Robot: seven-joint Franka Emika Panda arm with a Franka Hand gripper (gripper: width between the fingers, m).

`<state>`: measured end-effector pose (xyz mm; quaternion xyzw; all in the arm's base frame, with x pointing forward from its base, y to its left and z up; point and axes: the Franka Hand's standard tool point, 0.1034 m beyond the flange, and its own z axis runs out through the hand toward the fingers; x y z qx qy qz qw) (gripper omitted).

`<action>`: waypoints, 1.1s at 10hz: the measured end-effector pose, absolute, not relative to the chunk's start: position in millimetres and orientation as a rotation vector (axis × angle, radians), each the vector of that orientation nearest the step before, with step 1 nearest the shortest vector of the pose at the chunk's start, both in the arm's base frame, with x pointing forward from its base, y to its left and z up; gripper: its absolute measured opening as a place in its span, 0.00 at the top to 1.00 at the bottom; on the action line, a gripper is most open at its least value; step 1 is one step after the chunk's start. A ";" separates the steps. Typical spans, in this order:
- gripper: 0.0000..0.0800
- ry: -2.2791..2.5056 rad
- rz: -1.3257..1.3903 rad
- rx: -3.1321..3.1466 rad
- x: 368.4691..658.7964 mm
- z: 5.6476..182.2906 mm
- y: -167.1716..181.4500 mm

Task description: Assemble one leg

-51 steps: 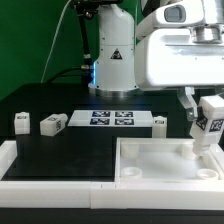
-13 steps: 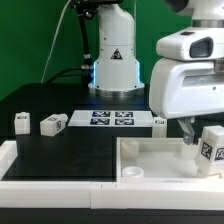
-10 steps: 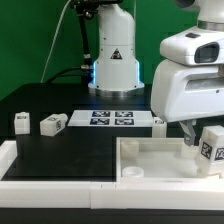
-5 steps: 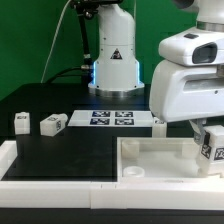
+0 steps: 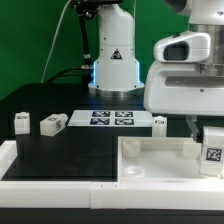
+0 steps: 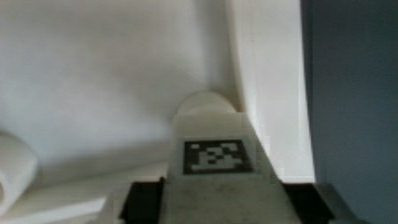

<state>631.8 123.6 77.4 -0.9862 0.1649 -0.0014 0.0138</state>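
Backdrop: plain green wall or screen (image 5: 30, 40) fills the whole rear of the exterior view, with no window, door or floor in frame. A thin whitish cable (image 5: 61, 50) hangs in front of it toward the exterior view's left.

Bench (image 5: 70, 150): flat matte black top, running from the backdrop to the near edge. A raised white rim (image 5: 50, 182) borders the near edge and turns up the corner on the exterior view's left. The marker board (image 5: 110, 119) lies flat on the bench, mid-depth, near the centre.

Light: even and diffuse, shadows soft, with a faint sheen on the black top.

Wrist view: a dark blue-grey strip (image 6: 350, 80), too blurred to identify.
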 end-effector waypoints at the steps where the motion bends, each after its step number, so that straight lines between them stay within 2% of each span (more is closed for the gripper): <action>1: 0.63 0.819 -0.016 -3.006 632.4 77.2 124.3; 4: 0.63 1.368 -0.004 -2.813 634.7 77.3 125.3; 6: 0.63 1.371 -0.004 -2.812 634.6 76.8 125.5; 7: 0.42 1.362 -0.004 -2.816 634.5 76.8 125.9; 8: 0.27 1.287 -0.006 -2.851 634.2 77.0 127.9; 9: 0.27 1.022 -0.008 -2.960 633.6 76.5 129.4; 10: 0.20 0.820 -0.006 -3.022 633.2 76.0 131.1; 11: 0.19 0.654 -0.006 -3.061 633.2 75.5 132.9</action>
